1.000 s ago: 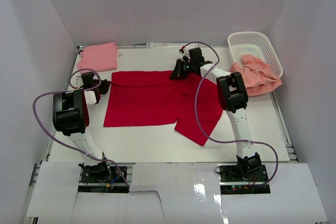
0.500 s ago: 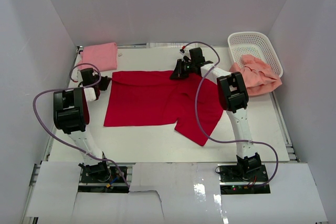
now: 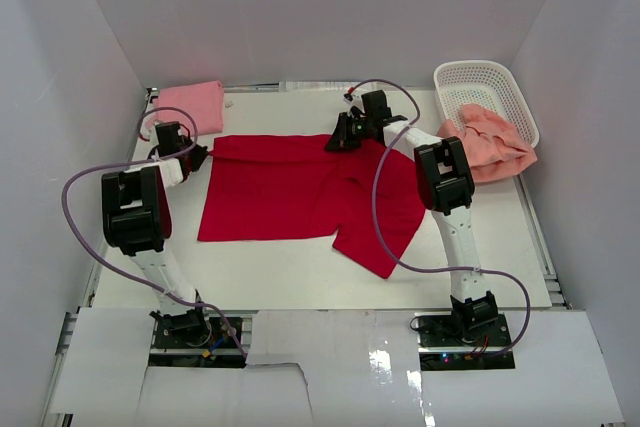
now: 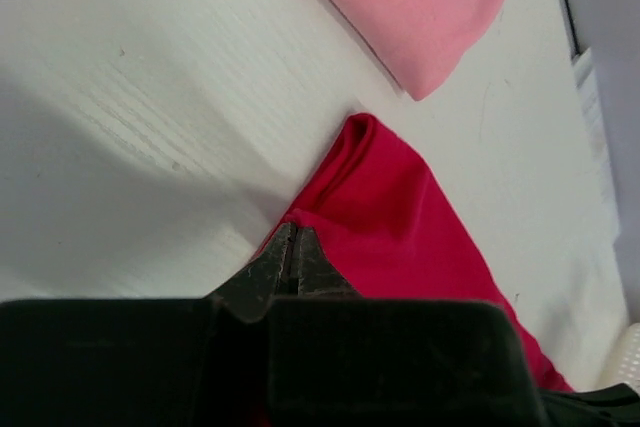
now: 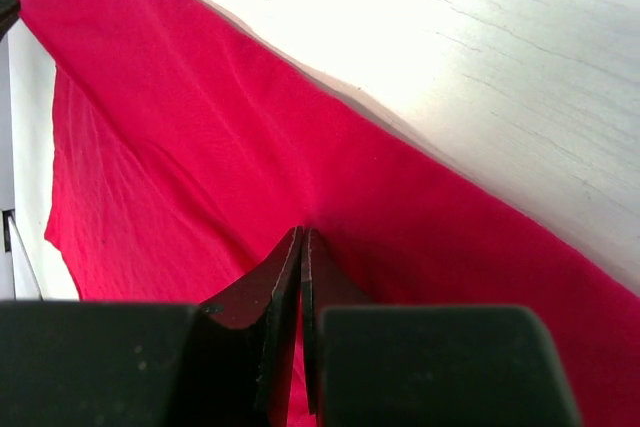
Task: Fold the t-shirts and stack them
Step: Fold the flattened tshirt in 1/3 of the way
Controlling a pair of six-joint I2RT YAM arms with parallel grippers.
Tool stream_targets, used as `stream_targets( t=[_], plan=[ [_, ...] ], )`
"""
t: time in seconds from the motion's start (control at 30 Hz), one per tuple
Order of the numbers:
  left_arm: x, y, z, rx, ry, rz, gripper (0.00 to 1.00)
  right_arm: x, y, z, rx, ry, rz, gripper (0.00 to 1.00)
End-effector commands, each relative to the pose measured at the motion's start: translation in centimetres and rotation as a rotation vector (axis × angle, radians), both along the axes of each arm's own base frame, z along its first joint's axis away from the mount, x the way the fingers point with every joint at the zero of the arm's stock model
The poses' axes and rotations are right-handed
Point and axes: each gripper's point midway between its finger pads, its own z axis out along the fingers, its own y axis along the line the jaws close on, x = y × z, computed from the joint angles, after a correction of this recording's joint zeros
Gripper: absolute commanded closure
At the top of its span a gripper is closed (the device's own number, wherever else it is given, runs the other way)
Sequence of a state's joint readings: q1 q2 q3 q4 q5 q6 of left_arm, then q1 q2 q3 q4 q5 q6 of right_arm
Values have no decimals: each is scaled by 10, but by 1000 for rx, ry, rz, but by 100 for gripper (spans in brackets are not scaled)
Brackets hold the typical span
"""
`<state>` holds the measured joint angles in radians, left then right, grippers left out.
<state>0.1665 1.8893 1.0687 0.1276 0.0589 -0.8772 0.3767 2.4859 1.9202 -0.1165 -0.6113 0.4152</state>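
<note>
My left gripper (image 4: 293,247) and right gripper (image 5: 302,245) clamp the bright red cloth t-shirt (image 3: 290,192) at its far edge; best lifted evenly, taut.

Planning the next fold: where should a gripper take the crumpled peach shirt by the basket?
Probably pinch a raised fold of the peach shirt from above, on its near side: it lies heaped with ridges standing up, and the basket hems its far edge.

Back wall (image 3: 320,7): plain white, bare, evenly lit.
Left wall (image 3: 50,97): white panel, slightly greyer in shade.
Right wall (image 3: 595,97): white panel, likewise shaded.
Surface (image 3: 300,277): white, with faint grain and soft shadows.
Near edge: glossy white sheets (image 3: 330,367) catching glare.
Light: bright, diffuse.
</note>
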Motion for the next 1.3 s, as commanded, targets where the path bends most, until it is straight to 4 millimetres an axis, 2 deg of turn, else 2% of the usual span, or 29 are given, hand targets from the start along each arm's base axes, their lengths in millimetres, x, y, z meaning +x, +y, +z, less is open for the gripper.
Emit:
stream_targets(
  t=[0.0, 0.07, 0.17, 0.3, 0.33, 0.4, 0.43, 0.47, 0.6, 0.67, 0.7, 0.77, 0.8, 0.83, 0.9, 0.93, 1.07, 1.13, 1.17, 1.23, 1.27],
  plan=[
    [3, -11, 33, 126, -38, -75, 100, 3, -10, 16, -12, -15, -19, 91],
    [6, -14, 42, 168, -51, -80, 100, 3, -11, 15, -13, -10, -22, 91],
    [6, -31, 49, 206, -52, -134, 100, 3, -12, 14, -16, -6, -27, 91],
    [0, -74, 51, 238, -42, -242, 100, 3, -12, 13, -19, 4, -27, 91],
    [0, -76, 52, 255, -45, -248, 100, 4, -12, 12, -19, 6, -28, 91],
    [-12, -81, 44, 260, 8, -257, 100, 3, -12, 13, -17, 7, -25, 91],
    [-14, -80, 42, 261, 22, -257, 95, 4, -12, 13, -17, 5, -27, 91],
    [-21, -78, 35, 264, 69, -256, 93, 4, -12, 15, -17, 3, -27, 91],
    [-23, -62, 29, 327, 153, -211, 92, 4, -12, 18, -15, -1, -27, 91],
    [-22, -58, 29, 350, 168, -203, 87, 4, -12, 19, -13, -5, -25, 91],
    [-21, -57, 30, 355, 167, -199, 80, 4, -12, 19, -12, -4, -24, 91],
    [-20, -55, 30, 365, 169, -198, 73, 4, -12, 20, -12, -6, -24, 91],
    [-17, -54, 32, 371, 166, -194, 65, 4, -12, 21, -12, -8, -23, 91],
    [-17, -50, 32, 385, 171, -183, 51, 4, -13, 20, -13, -5, -24, 91],
    [-16, -46, 32, 400, 181, -172, 38, 4, -13, 22, -12, -11, -24, 91],
    [-13, -42, 32, 407, 184, -166, 28, 4, -14, 21, -12, -9, -23, 91],
    [-6, -37, 28, 396, 191, -160, 16, 4, -14, 23, -10, -11, -22, 91],
    [-1, -32, 27, 354, 182, -149, 16, 4, -14, 23, -11, -15, -20, 91],
    [1, -41, 24, 298, 172, -186, 15, 4, -15, 22, -13, -13, -22, 91],
    [6, -19, 22, 200, 140, -145, 16, 4, -16, 23, -12, -14, -20, 91],
    [4, -27, 18, 139, 134, -184, 16, 4, -16, 23, -12, -16, -20, 91]
  ],
)
